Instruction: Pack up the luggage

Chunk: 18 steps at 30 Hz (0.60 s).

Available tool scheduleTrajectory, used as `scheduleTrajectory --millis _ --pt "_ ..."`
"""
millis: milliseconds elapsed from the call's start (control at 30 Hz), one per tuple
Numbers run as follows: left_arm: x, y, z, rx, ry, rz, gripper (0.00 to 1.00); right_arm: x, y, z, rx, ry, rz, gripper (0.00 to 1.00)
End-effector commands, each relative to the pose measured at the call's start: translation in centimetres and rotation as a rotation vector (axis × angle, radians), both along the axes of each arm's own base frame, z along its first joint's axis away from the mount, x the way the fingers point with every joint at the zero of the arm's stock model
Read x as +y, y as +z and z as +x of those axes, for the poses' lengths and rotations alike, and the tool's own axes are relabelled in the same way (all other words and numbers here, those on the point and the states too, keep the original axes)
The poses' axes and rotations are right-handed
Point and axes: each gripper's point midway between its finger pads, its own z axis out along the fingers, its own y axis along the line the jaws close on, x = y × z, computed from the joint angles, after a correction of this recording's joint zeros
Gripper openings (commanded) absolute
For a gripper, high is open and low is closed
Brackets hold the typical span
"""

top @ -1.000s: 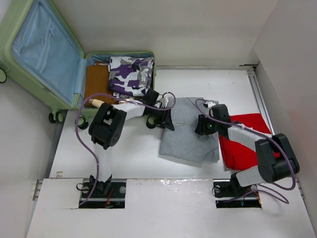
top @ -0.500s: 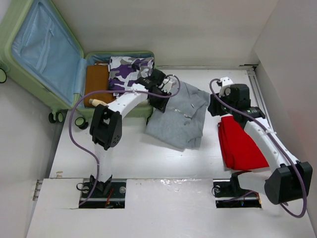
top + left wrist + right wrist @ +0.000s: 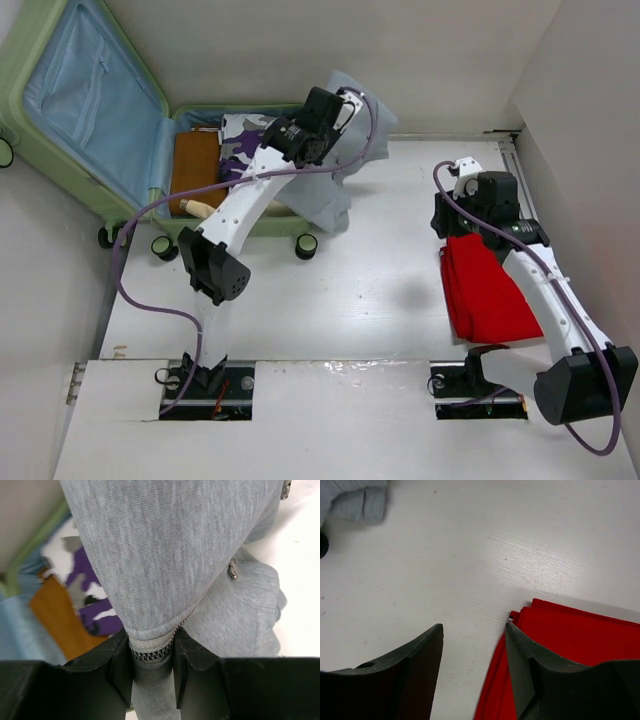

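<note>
Hoodie (image 3: 165, 555) tight in L claw (image 3: 152, 652) over luggage (image 3: 90, 100); R claw (image 3: 473, 632) wide by red cloth (image 3: 580, 640).

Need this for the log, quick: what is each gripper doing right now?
Left gripper: closed, holding the grey jacket by its zipper edge.
Right gripper: open, holding nothing, at the edge of the red clothes.

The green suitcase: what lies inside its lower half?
In the suitcase lie an orange-brown folded item and a purple camouflage garment. The grey zip garment, held in the left jaws, hangs over its right side and hides that part.
</note>
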Motion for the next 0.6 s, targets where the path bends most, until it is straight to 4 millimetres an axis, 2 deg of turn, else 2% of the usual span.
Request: scheduleTrajectory --millis 0,67,100,200,233,267,300,333,367,400,433,467,567 --pt "4.6 6.9 1.6 -0.21 0.137 0.082 0.0 -0.6 2.9 0.4 -0.077 -0.008 -0.007 0.58" --pt "6.8 8.1 1.7 -0.223 0.168 0.085 0.0 -0.7 2.9 0.5 -0.078 -0.016 -0.012 0.58" --pt "9.5 9.0 2.1 -0.238 0.221 0.092 0.0 -0.7 3.2 0.3 -0.087 -0.016 -0.011 0.58" --pt "14.0 9.3 2.1 -0.21 0.28 0.09 0.0 -0.7 3.2 0.3 -0.087 -0.016 -0.011 0.58" --pt "17.3 8.9 2.5 -0.186 0.332 0.092 0.0 -0.7 3.2 0.3 -0.087 -0.016 -0.011 0.58" --pt "18.8 7.5 2.6 -0.144 0.342 0.094 0.0 -0.7 3.2 0.3 -0.087 -0.016 -0.011 0.58" --pt "20.2 6.8 2.5 -0.118 0.35 0.083 0.0 -0.7 3.2 0.3 -0.087 -0.016 -0.011 0.58" --pt "22.6 6.3 2.7 -0.1 0.349 0.044 0.0 -0.7 2.9 0.4 -0.087 -0.016 -0.011 0.59" --pt "23.7 5.4 2.9 -0.083 0.351 0.036 0.0 -0.6 3.0 0.4 -0.086 -0.008 -0.006 0.59" --pt "24.7 2.8 3.4 -0.038 0.341 0.037 0.0 -0.6 2.9 0.6 -0.087 -0.008 -0.006 0.59" --pt "25.4 2.1 3.6 -0.029 0.317 0.019 0.0 -0.4 2.5 0.7 -0.075 0.0 -0.001 0.59" --pt "27.8 1.4 3.7 -0.019 0.349 0.021 0.0 -0.2 2.5 0.7 -0.074 0.009 0.005 0.59" --pt "30.9 -2.8 4.5 0.032 0.346 0.027 0.0 -0.1 2.7 1.2 -0.075 0.014 -0.002 0.59"
